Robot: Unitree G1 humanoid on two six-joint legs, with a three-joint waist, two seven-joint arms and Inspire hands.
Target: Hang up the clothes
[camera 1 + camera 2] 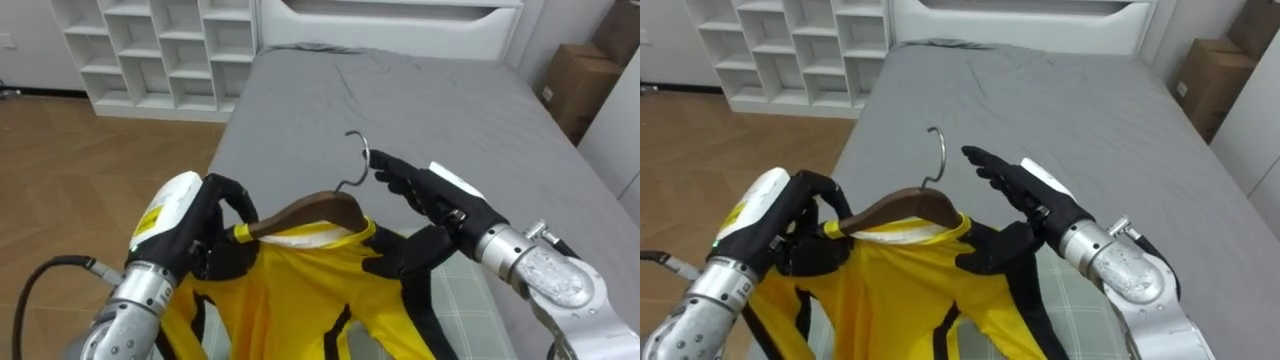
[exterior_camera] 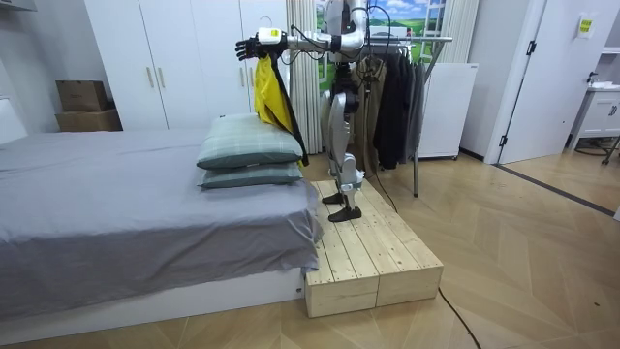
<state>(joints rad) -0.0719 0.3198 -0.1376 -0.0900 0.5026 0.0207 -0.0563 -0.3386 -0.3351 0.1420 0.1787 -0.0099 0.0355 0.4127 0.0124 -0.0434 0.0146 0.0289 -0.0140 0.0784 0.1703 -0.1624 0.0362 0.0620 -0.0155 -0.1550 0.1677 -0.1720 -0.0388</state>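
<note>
A yellow shirt with black stripes [image 1: 300, 290] hangs on a brown wooden hanger [image 1: 310, 212] with a metal hook [image 1: 358, 160], held up over the bed. My left hand [image 1: 205, 225] is curled round the hanger's left end and the shirt's shoulder. My right hand [image 1: 430, 205] is at the hanger's right side, its fingers straight and reaching toward the hook, its thumb resting on the shirt's right shoulder. In the room view I stand on a wooden platform [image 2: 373, 257] with the shirt [image 2: 271, 97] raised above the pillows. Behind me runs the clothes rail [image 2: 417, 39].
The grey bed [image 1: 420, 110] lies below the shirt, with two green checked pillows [image 2: 252, 155] at its near end. Dark clothes [image 2: 392, 97] hang on the rack behind. White cubby shelves [image 1: 150, 50] and cardboard boxes [image 1: 580, 85] stand beyond the bed.
</note>
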